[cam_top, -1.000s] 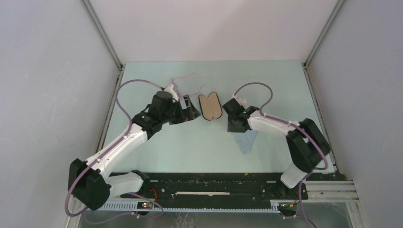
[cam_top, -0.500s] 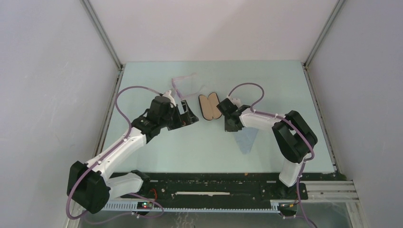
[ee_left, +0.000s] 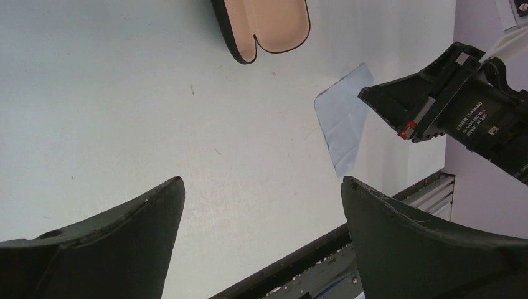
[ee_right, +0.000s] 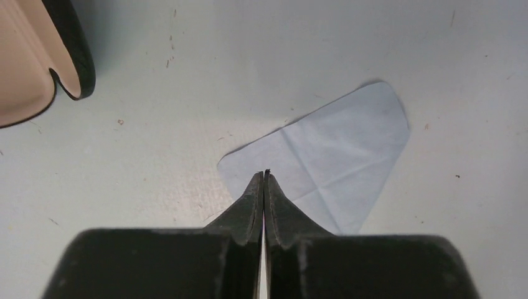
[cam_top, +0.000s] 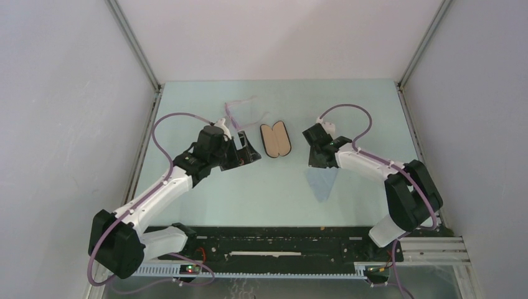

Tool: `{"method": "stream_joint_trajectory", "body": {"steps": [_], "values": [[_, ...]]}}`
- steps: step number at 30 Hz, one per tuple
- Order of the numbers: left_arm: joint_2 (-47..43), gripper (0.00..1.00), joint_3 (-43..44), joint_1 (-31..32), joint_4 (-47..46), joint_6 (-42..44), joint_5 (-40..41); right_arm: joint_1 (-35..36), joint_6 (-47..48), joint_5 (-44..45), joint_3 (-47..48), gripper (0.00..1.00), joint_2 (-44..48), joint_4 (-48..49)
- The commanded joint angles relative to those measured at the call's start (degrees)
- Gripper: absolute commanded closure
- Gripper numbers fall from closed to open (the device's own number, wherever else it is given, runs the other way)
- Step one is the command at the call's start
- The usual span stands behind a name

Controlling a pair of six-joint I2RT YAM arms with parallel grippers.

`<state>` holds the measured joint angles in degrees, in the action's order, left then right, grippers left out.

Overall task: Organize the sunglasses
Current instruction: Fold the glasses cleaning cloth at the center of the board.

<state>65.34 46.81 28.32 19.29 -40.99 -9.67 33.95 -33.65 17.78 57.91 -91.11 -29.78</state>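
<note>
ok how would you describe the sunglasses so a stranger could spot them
On the pale green table, find the open black case with tan lining near the middle. Just left of it and slightly farther back lie the sunglasses. Unlike the solid case and the flat blue cloth, they are a thin, see-through pink outline.
</note>
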Motion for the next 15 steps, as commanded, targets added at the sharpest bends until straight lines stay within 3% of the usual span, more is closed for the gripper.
{"method": "stream_joint_trajectory", "body": {"steps": [1, 2, 5, 15], "values": [[0.2, 0.00, -0.2, -0.2, -2.4, 0.5, -1.1, -0.3, 1.7, -1.3, -0.2, 0.83, 0.2, 0.3], [0.3, 0.00, -0.1, -0.2, -2.5, 0.5, -1.3, -0.2, 1.7, -2.0, -0.2, 0.72, -0.6, 0.2], [0.4, 0.00, 0.2, -0.2, -2.5, 0.6, -1.4, 0.2, 1.7, -4.3, -0.2, 0.60, -1.8, 0.9], [0.2, 0.00, -0.3, -0.2, -2.3, 0.7, -1.4, 1.5, 1.4, -6.6, 1.7, 0.59, -7.4, 3.0]]}}
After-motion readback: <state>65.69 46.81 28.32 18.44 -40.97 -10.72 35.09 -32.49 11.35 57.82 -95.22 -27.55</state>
